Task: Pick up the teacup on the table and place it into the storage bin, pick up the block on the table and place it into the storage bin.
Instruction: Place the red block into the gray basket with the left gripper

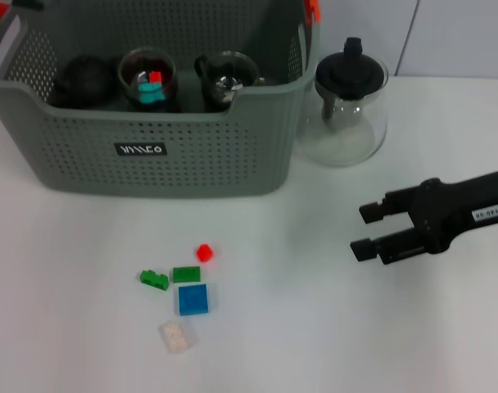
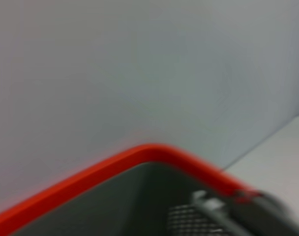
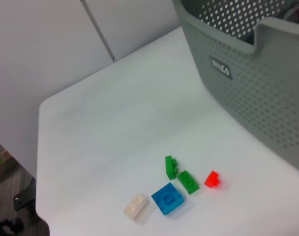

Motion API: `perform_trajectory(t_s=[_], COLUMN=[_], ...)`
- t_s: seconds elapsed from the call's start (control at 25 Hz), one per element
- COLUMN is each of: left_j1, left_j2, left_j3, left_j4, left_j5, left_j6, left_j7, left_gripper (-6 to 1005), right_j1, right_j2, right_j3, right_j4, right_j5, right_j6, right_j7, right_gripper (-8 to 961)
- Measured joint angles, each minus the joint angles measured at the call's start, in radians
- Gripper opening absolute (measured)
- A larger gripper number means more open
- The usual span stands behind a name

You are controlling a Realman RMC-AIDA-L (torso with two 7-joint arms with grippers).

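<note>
The grey-green storage bin (image 1: 85, 155) stands at the back left; the right wrist view shows its wall (image 3: 267, 83). Inside it are two glass teacups, one (image 1: 147, 78) holding red and teal pieces and another (image 1: 226, 78) beside it. Several blocks lie on the table in front: red (image 1: 204, 252), two green (image 1: 154, 279) (image 1: 186, 274), blue (image 1: 193, 300) and white (image 1: 174, 336). My right gripper (image 1: 366, 231) hovers open and empty, well to the right of the blocks. The left gripper is out of view; its wrist view shows mostly the pale wall behind the bin's orange rim (image 2: 139, 155).
A glass teapot (image 1: 347, 106) with a black lid stands just right of the bin. A dark round object (image 1: 83, 80) sits in the bin's left part. In the right wrist view the table's edge (image 3: 39, 162) runs well to the left of the white block (image 3: 135, 205).
</note>
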Motion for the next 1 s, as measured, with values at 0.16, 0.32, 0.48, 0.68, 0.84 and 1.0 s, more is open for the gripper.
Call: perform_trajectory(t_s=[0.16, 0.32, 0.48, 0.68, 0.84, 1.0], left_j1=[-0.104, -0.161, -0.168, -0.166, -0.152, -0.129], left_j2=[0.03, 0.025, 0.028, 0.037, 0.037, 0.027], left_j3=[0.005, 0.062, 0.164, 0.219, 0.221, 0.222], left_j4=[-0.198, -0.337, -0.407, -0.461, -0.463, -0.428], left_j5=[0.156, 0.327, 0.38, 0.383, 0.385, 0.385], left_j6=[-0.141, -0.278, -0.356, -0.391, -0.403, -0.407], left_j7=[-0.022, -0.076, -0.139, -0.164, -0.164, -0.165], left_gripper=[413, 436, 460, 489, 513, 536], right_j1=[0.001, 0.001, 0.0, -0.005, -0.008, -0.008], right_j2=[-0.001, -0.001, 0.0, 0.002, 0.004, 0.006], right_j3=[0.001, 0.001, 0.001, 0.0, 0.0, -0.002], right_j4=[0.003, 0.007, 0.009, 0.01, 0.01, 0.01], right_j5=[0.0, 0.0, 0.0, 0.0, 0.0, 0.0], right_j6=[0.013, 0.02, 0.022, 0.023, 0.024, 0.024], right_j7=[-0.003, -0.007, -0.008, -0.008, -0.008, -0.008], right_gripper=[821, 820, 820, 820, 820, 821])
